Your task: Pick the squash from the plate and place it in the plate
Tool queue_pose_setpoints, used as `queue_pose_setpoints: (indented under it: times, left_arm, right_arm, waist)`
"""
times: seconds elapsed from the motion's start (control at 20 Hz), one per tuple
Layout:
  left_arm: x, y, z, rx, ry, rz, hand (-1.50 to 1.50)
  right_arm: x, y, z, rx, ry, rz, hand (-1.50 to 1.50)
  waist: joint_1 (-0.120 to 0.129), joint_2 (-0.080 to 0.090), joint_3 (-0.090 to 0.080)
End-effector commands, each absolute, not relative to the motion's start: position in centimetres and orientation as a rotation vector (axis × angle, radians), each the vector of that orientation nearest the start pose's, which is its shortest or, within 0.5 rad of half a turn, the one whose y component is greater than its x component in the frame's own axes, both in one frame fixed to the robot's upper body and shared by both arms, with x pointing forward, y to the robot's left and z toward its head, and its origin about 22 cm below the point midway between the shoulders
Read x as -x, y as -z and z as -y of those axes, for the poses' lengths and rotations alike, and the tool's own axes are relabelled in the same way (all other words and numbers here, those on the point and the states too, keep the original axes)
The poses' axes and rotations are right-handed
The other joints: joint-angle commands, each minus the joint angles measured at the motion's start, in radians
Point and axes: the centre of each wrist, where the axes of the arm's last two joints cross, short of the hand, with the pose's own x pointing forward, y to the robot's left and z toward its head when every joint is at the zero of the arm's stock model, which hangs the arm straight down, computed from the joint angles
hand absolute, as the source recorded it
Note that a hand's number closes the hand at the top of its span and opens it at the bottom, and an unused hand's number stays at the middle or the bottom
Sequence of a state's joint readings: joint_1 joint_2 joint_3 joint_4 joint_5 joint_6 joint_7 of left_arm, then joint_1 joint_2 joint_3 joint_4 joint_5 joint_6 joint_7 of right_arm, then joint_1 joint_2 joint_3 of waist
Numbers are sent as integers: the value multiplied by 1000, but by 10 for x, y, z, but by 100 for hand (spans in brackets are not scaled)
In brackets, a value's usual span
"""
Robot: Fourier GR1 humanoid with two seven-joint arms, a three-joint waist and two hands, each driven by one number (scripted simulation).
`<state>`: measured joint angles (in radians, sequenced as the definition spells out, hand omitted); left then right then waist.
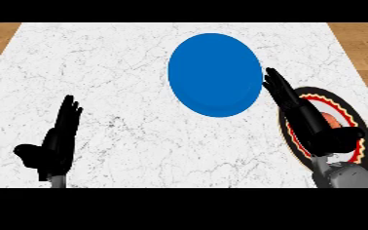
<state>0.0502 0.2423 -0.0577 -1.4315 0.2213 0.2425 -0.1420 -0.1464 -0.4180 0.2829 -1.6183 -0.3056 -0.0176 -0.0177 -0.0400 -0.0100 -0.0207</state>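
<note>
A plain blue plate [215, 74] lies on the marble counter, right of the middle. At the right edge lies a dark plate [338, 102] with a red and gold patterned rim. On it a small orange-red piece of the squash [332, 120] shows past my right hand [310, 123], which hides most of it. That hand hangs over the dark plate's left part with its fingers straight, pointing up toward the blue plate's right rim. My left hand [56, 143] rests open at the lower left, fingers up, holding nothing.
The white marble counter [108, 78] fills the view. A wooden floor [352, 36] shows past its far corners. Between my left hand and the blue plate there is only bare marble.
</note>
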Motion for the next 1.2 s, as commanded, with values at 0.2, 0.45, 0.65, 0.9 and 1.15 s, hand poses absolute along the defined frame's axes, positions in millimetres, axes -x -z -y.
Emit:
queue_pose_setpoints:
  times: [0.2, 0.45, 0.65, 0.9, 1.15]
  left_arm:
    - [-276, -64, -295, -226, 185, 1778, 0]
    - [-289, -82, -292, -177, 232, 1768, 0]
    - [-297, -95, -280, -174, 213, 1750, 0]
    - [-306, -93, -272, -149, 223, 1750, 0]
    - [-292, -93, -285, -162, 215, 1749, 0]
  right_arm:
    - [-292, -76, 233, -293, -538, 1802, 150]
    - [-283, -47, 278, 478, -888, 1615, 150]
    - [-260, 5, 260, 317, -379, 1757, -150]
    - [-243, 10, 286, 284, -302, 1925, -150]
    - [-251, -52, 331, 462, -423, 1947, -150]
  waist:
    - [57, 11, 24]
    - [37, 13, 22]
    - [25, 12, 25]
    - [24, 10, 21]
    - [32, 8, 20]
